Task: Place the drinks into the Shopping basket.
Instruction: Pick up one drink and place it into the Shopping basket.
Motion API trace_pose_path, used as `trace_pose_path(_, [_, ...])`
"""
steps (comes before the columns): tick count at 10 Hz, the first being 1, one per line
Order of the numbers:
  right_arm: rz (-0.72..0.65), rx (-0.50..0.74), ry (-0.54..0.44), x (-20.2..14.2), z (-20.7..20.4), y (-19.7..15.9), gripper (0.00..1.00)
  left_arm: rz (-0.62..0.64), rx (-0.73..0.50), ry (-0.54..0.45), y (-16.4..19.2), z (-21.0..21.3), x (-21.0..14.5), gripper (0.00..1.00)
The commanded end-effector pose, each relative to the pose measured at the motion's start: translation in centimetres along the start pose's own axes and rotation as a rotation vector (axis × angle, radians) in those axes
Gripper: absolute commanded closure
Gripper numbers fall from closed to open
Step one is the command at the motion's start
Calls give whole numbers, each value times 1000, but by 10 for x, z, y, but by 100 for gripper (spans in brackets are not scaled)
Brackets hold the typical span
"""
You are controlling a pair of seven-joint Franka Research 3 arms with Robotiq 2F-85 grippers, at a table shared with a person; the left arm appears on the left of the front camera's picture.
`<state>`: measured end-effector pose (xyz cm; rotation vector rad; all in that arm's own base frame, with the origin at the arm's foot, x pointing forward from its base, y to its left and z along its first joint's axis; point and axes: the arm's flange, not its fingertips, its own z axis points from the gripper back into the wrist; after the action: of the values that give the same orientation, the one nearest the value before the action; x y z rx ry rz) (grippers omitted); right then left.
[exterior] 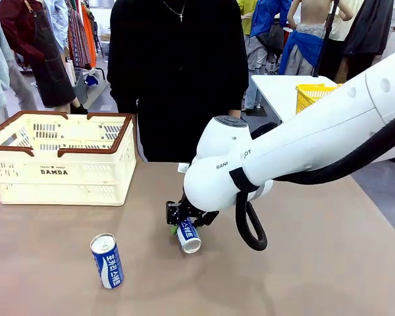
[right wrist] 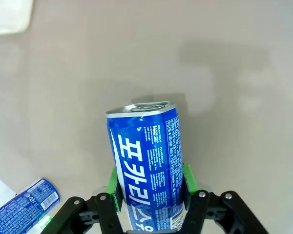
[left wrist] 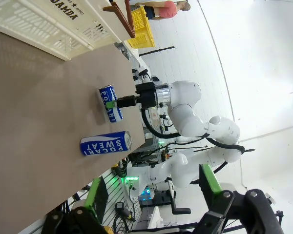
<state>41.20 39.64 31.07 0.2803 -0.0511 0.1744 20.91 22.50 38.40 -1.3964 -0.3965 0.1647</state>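
Observation:
A blue and white can [exterior: 189,237] is held at mid-table, low over the brown tabletop, by my right gripper [exterior: 183,222], which is shut on it. In the right wrist view the green pads press both sides of that can [right wrist: 147,161], with my right gripper [right wrist: 149,189] around its lower half. A second blue can [exterior: 106,261] stands loose near the front left, and shows as the second can [left wrist: 106,144] in the left wrist view. The cream Shopping basket [exterior: 59,172] stands at the back left. My left gripper [left wrist: 154,195] is open, away from both cans.
A person in black stands at the table's far edge behind the right arm. A yellow basket [exterior: 313,96] sits on a white table at the back right. The right arm's white elbow [exterior: 224,164] hangs over the table's middle.

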Motion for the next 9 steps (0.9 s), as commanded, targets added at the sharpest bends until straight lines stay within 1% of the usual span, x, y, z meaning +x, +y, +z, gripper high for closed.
trace_pose_path(1, [-14, -38, -24, 9, 3, 15, 100, -21, -18, -12, -2, 0, 0, 0])
trace_pose_path(3, [-2, -40, -14, 9, -2, 12, 0, -21, -18, -12, -2, 0, 0, 0])
trace_pose_path(9, [-16, -46, -24, 4, 14, 4, 0, -21, -18, -12, -2, 0, 0, 0])
